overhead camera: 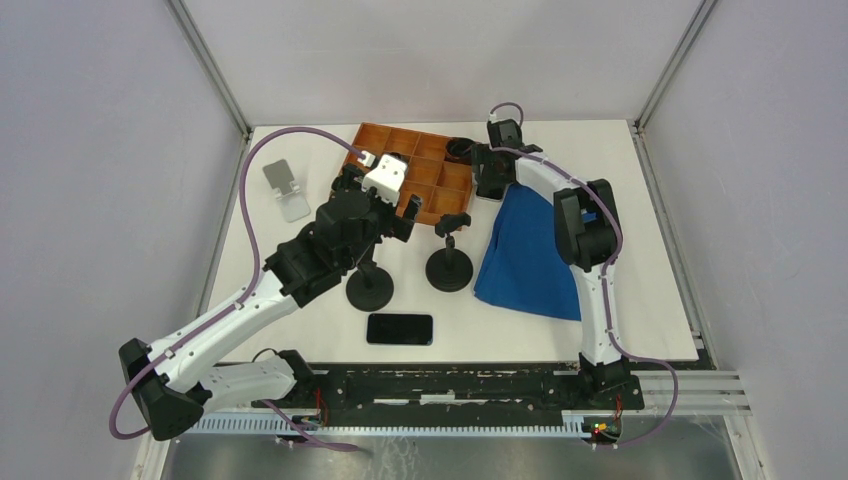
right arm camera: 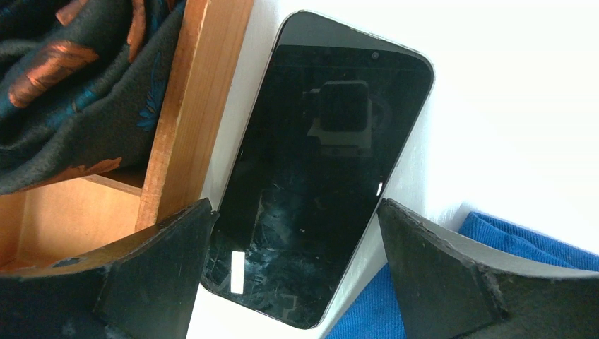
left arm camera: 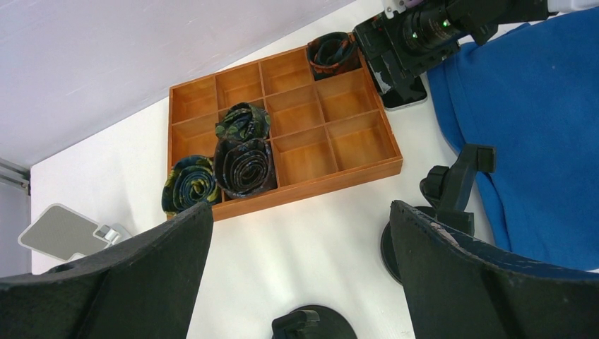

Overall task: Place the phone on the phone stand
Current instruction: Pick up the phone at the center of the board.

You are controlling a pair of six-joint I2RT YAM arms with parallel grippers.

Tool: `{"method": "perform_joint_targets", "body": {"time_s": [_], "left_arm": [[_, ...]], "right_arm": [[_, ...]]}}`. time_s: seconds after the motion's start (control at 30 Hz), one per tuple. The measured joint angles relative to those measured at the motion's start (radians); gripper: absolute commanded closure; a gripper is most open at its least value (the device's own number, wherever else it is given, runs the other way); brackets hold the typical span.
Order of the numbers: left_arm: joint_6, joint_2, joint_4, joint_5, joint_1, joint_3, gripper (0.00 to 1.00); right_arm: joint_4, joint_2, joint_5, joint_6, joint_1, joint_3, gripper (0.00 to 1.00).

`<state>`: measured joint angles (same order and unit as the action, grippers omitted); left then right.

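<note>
Look at the right gripper: wide open, holding nothing, hanging just over the phone. Find that phone flat and face up at the far right of the table, just beside the wooden tray and the blue cloth. Go down slowly. Put one finger in the thin gap by the tray and the other by the cloth edge. Try not to pinch the cloth or bump the tray. Squeeze the long sides near the middle, then lift straight up. See the left gripper too: wide open, empty, over the middle of the table near a black stand. Mind the second phone at the near edge.
</note>
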<state>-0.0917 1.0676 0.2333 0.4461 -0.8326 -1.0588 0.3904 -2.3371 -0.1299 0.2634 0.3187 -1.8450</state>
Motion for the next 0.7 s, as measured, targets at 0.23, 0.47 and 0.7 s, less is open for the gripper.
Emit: {"method": "perform_joint_targets", "body": {"time_s": [0.23, 0.47, 0.7], "left_arm": [[0.000, -0.007, 0.000, 0.000, 0.000, 0.000, 0.00], [0.000, -0.009, 0.000, 0.000, 0.000, 0.000, 0.00], [0.000, -0.011, 0.000, 0.000, 0.000, 0.000, 0.00]], "right_arm": [[-0.043, 0.037, -0.053, -0.033, 0.022, 0.077, 0.12], [-0.079, 0.102, -0.029, -0.072, 0.008, 0.183, 0.22], [-0.073, 0.130, 0.038, -0.140, -0.028, 0.222, 0.14]]}}
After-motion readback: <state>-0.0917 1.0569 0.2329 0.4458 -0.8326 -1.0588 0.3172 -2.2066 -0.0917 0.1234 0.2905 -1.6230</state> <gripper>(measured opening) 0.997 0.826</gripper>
